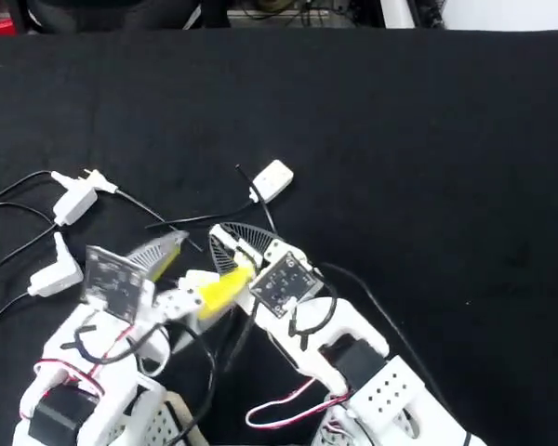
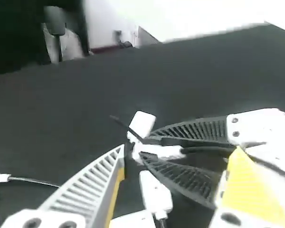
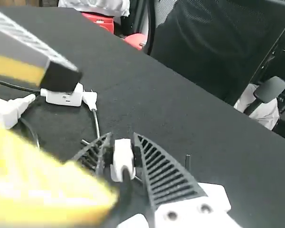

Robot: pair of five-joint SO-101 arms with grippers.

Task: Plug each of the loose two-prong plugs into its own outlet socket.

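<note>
My right gripper [image 3: 121, 141] is shut on a small white plug [image 3: 121, 159], held between its black ribbed fingers well above the black table. From above, this gripper [image 1: 226, 243] sits at the middle front. My left gripper [image 1: 210, 260] stands open beside it, with a grey ribbed finger [image 2: 92, 187] on one side and a yellow finger [image 2: 247, 190] on the other. The right arm's black fingers [image 2: 185, 173] reach in between them. A white plug-like piece [image 2: 154, 192] also lies in that gap. A white socket block with a black cable lies just beyond both grippers.
Two white socket blocks with cables lie at the left, one farther back [image 1: 74, 200] and one nearer [image 1: 56, 274]. Black cables run across the left of the table [image 1: 428, 139]. A chair [image 3: 213, 52] stands past the table's edge.
</note>
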